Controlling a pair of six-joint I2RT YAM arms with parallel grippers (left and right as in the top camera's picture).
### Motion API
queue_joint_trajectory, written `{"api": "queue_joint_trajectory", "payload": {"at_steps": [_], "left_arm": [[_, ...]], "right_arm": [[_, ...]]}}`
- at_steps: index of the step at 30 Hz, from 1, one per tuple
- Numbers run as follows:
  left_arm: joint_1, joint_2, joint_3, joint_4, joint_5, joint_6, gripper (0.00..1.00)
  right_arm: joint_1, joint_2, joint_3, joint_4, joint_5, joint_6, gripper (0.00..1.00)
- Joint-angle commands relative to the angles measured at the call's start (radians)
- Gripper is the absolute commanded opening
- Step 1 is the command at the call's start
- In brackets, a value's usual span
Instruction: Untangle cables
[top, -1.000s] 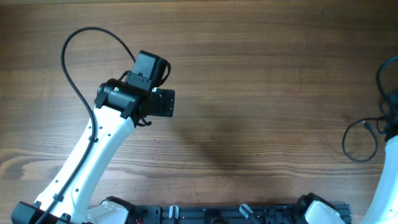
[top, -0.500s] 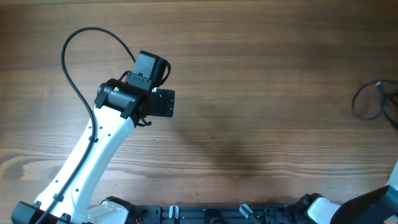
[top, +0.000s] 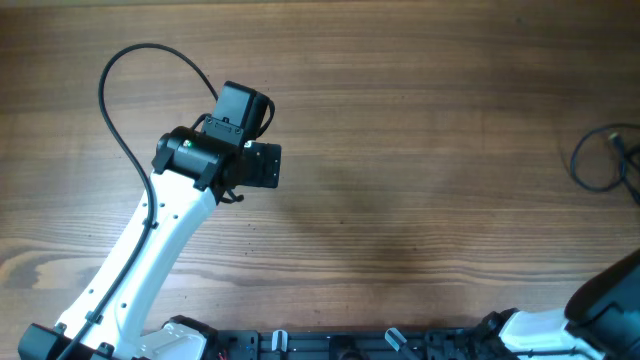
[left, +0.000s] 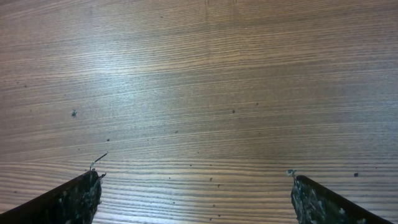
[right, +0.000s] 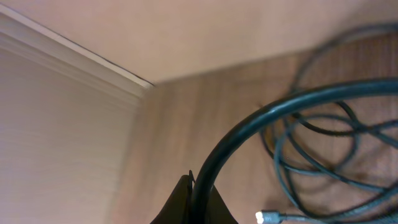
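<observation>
The cables (top: 578, 165) lie as a thin black loop with loose strands at the table's far right edge. In the blurred right wrist view, my right gripper (right: 194, 186) is shut on one black cable (right: 261, 121), which arcs up and right from the jaws. Thinner strands (right: 298, 180) and a metal-tipped plug (right: 267, 216) lie on the wood behind it. The right gripper itself is out of the overhead view. My left gripper (top: 265, 165) hangs over bare wood at the left. Its fingers (left: 196, 186) are wide open and empty, far from the cables.
The wooden table (top: 420, 120) fills the overhead view. The left arm's own thick black cable (top: 120, 80) loops above its wrist. Part of the right arm (top: 610, 290) shows at the bottom right corner. A pale wall and ledge (right: 74, 56) show in the right wrist view.
The right arm has swung away from the right edge toward the bottom right corner. The cable loop has shifted up the table along the right edge. The left arm has not moved.
</observation>
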Motion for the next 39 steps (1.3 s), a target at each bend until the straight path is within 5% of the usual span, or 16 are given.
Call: {"api": "queue_joint_trajectory", "payload": {"at_steps": [1, 3, 6, 12, 17, 24, 39], "left_arm": [[0.004, -0.014, 0.000, 0.000, 0.002, 0.012, 1.00], [0.004, -0.014, 0.000, 0.000, 0.002, 0.012, 1.00], [0.004, -0.014, 0.000, -0.001, 0.002, 0.012, 1.00], [0.004, -0.014, 0.000, 0.000, 0.002, 0.012, 1.00], [0.004, -0.014, 0.000, 0.000, 0.002, 0.012, 1.00], [0.004, -0.014, 0.000, -0.001, 0.002, 0.012, 1.00], [0.004, -0.014, 0.000, 0.000, 0.002, 0.012, 1.00]], "right_arm": [[-0.004, 0.053, 0.013, -0.018, 0.017, -0.033, 0.05], [-0.004, 0.066, 0.012, -0.039, 0.017, -0.037, 0.13], [-0.004, 0.066, 0.012, -0.072, -0.030, -0.037, 0.57], [-0.003, 0.066, 0.012, -0.153, -0.203, -0.025, 0.99], [-0.003, 0.066, 0.012, -0.321, -0.269, -0.044, 1.00], [-0.003, 0.034, 0.012, -0.346, -0.348, -0.077, 1.00], [0.003, -0.346, 0.012, -0.451, -0.577, -0.084, 1.00]]}}
